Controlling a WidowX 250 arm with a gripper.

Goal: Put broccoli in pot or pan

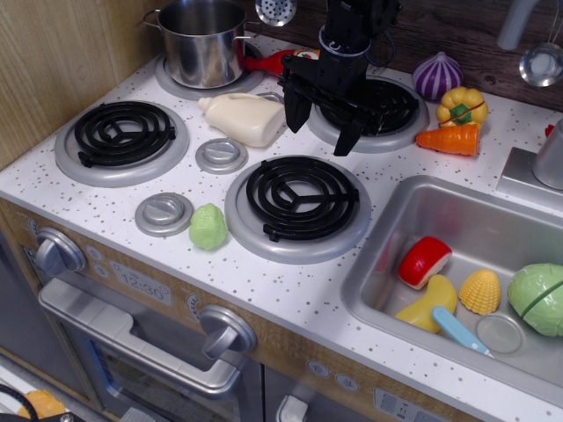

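Note:
The broccoli (208,227) is a small pale-green lumpy toy lying on the white counter, between a grey knob and the front right burner. The shiny steel pot (201,40) stands on the back left burner, open at the top. My black gripper (320,123) hangs over the back right burner with its two fingers spread apart and nothing between them. It is well behind and to the right of the broccoli, and to the right of the pot.
A cream bottle-shaped toy (244,117) lies between the pot and the gripper. A purple onion (437,76), yellow pepper (462,105) and carrot (449,139) sit at the back right. The sink (457,220) holds several toys, among them a larger green ball (537,299).

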